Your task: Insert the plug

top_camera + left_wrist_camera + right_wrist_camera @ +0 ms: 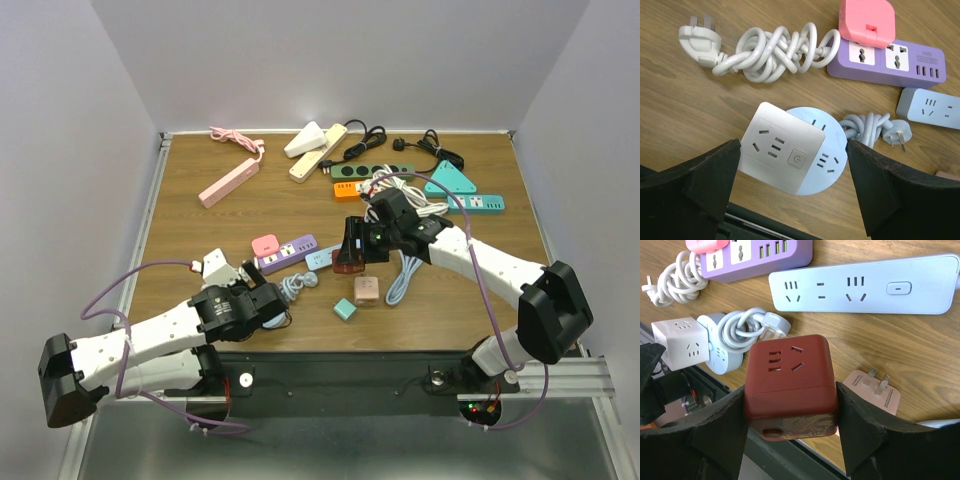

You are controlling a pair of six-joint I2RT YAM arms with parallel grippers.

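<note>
Dark-red cube socket [790,385] pinched between the fingers of the right gripper [790,394], lower centre of right wrist view, over wooden table [920,350]. Pale pink plug block [875,390] just right of it, prongs up. Left gripper [792,150] spread wide over white cube socket [771,144], which overlaps pale blue round socket [831,161].

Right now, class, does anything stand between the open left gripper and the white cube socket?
Nothing visible does. The left gripper is open, and the white cube socket lies uncovered below the gap between its fingers. The round pale blue socket sits right beside the cube, so it may crowd one finger.
</note>
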